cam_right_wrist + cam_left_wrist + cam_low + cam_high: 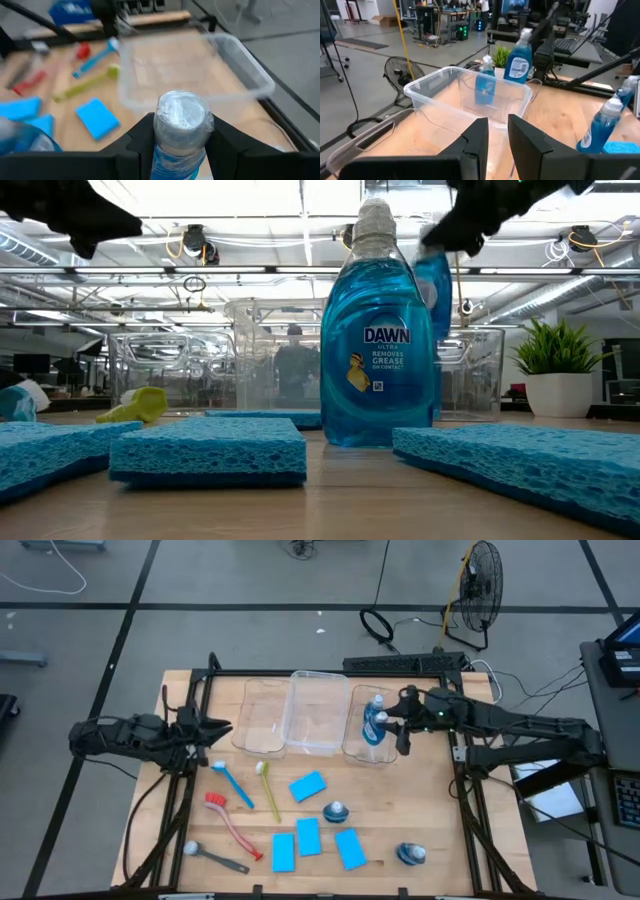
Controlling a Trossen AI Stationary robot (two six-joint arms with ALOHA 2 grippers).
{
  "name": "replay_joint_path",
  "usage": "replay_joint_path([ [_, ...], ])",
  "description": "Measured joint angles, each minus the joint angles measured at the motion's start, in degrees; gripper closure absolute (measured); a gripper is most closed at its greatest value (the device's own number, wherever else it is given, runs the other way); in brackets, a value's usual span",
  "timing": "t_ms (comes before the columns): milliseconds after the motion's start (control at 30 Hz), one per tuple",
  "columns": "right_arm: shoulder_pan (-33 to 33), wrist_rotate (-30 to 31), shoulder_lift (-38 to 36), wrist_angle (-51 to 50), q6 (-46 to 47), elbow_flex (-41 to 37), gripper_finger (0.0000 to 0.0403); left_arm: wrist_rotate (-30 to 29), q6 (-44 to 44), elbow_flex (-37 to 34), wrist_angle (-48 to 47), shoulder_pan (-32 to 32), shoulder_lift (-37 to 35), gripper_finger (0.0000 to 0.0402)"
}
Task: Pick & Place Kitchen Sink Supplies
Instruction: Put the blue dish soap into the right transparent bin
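My right gripper (398,726) is shut on a small blue-liquid bottle (373,726) and holds it over the right clear bin (352,746). A second bottle (377,701) stands inside that bin. Two more bottles (336,811) (411,854) stand on the table. Several blue sponges, such as one (308,785), lie flat near the middle. The blue brush (232,783), yellow-green brush (268,788), red brush (230,820) and grey-black brush (215,857) lie to the left. My left gripper (218,728) is open beside the left bin (262,715) and touches nothing. My right gripper pinches the bottle between its two fingers (145,135) at the pale cap (182,117). The fingers come in slanting down from the table's right. The bottle (517,61) hangs upright below them, lifted clear above the bin.
Three clear bins stand side by side at the far edge, the middle one (318,710) between the other two. A green potted plant (560,365) shows beyond the table's right side. Bare wood lies between the bins and the sponges.
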Motion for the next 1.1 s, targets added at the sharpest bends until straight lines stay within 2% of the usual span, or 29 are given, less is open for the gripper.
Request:
replay_joint_path([
  [300, -3.96, -1.42, 6.02, -3.24, -4.35, -0.03, 0.0275, 0.07, -1.23, 0.00, 0.16, -0.02, 0.62, 0.0325],
  [533, -4.40, -1.45, 10.21, -2.50, -7.97, -0.04, 0.0275, -0.09, -1.19, 0.00, 0.14, -0.02, 0.65, 0.0325],
  [833, -5.30, -1.52, 16.35, 6.53, -10.20, -0.04, 0.0275, -0.28, -1.20, 0.00, 0.14, -0.01, 0.66, 0.0325],
  [1100, -7.39, -1.53, 19.36, 9.44, -10.21, -0.04, 0.0275, -0.22, -1.23, 0.00, 0.14, -0.01, 0.65, 0.0325],
])
